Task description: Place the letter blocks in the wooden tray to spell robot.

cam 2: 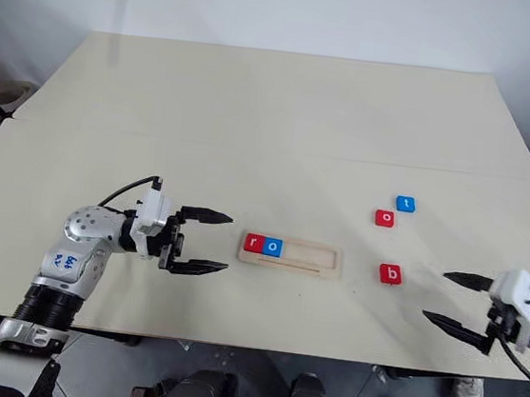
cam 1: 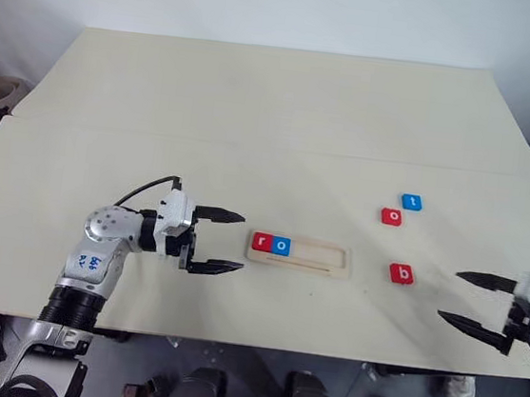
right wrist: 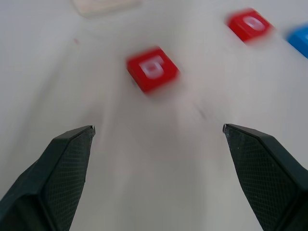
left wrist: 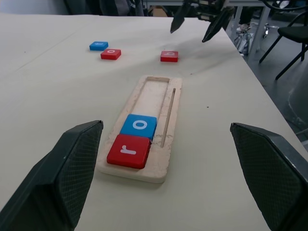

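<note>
- I see the wooden tray (cam 1: 298,252) lying lengthwise on the cream table (cam 1: 257,102), near the front edge and a little right of centre.
- Two letter blocks sit side by side, touching, at the tray's left end: a red r block (cam 1: 262,241), then a blue o block (cam 1: 282,245). The rest of the tray's recess is bare wood.
- My left gripper (cam 1: 228,243) points level toward the tray's left end, just short of it and not touching. Its two black fingers are spread wide with nothing between them.
- Three blocks lie loose on the table to the right of the tray: a red b block (cam 1: 401,273) nearest it, a red o block (cam 1: 392,216) farther back, and a blue t block (cam 1: 411,202) just beside that one.
- My right gripper (cam 1: 462,298) is near the table's right front corner, aimed toward the red b block but well apart from it. Its fingers are spread and empty.
- The right arm is cut off by the frame edge in the head views.
- In the right wrist view the letters are smeared, and the blue block (right wrist: 299,39) is cropped at the edge.
</note>
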You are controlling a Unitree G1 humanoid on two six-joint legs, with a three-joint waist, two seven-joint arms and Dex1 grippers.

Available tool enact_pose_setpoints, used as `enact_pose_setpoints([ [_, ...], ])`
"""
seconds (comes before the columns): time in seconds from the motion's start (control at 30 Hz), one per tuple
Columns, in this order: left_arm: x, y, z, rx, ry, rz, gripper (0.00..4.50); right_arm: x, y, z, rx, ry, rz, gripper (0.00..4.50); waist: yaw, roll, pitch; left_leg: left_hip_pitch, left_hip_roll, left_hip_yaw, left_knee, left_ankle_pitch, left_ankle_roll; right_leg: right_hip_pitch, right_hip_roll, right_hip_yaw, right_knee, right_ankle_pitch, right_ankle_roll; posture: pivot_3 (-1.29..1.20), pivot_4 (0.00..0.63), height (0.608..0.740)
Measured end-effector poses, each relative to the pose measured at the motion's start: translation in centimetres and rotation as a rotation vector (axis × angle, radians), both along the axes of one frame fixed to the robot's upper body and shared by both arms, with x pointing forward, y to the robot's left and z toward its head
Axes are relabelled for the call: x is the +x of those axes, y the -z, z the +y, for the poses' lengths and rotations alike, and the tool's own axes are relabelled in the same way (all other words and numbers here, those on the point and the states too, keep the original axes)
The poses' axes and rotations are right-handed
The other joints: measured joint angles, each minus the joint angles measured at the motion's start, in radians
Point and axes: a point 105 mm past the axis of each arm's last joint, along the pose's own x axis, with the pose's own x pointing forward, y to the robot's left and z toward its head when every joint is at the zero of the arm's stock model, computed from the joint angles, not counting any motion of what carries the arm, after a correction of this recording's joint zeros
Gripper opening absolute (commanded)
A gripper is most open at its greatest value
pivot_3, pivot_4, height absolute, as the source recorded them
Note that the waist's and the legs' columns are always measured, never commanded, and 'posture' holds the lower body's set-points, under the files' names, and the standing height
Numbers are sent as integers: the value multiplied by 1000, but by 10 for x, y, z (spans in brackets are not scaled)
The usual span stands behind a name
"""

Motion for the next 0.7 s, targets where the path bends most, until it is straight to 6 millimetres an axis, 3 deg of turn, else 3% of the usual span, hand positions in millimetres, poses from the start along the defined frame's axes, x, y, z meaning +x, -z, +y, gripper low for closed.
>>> enact_pose_setpoints([
  [0.2,-2,-1,-1,-3,-9,-5,4500,26,4,31,-103,-131,60,4472,4,0,0,-1,-1,-1,2,0,0,0,-1,-1,0,0,0,0,150,740],
  [0.37,-6,0,-2,-3,-17,-5,4500,39,7,34,-174,-163,82,4472,3,0,0,-2,-1,-1,1,0,0,-1,-1,-2,0,0,0,0,150,740],
  [0.47,-7,-1,-2,-2,-24,-6,4500,44,6,35,-197,-180,77,3921,2,0,0,-1,-1,-1,2,0,0,0,-1,-2,0,0,0,0,150,740],
  [0.7,-10,1,-1,-2,-33,-6,4500,47,6,35,-206,-207,75,1879,2,0,0,-1,0,-1,2,0,0,0,-1,-2,0,1,0,0,150,740],
])
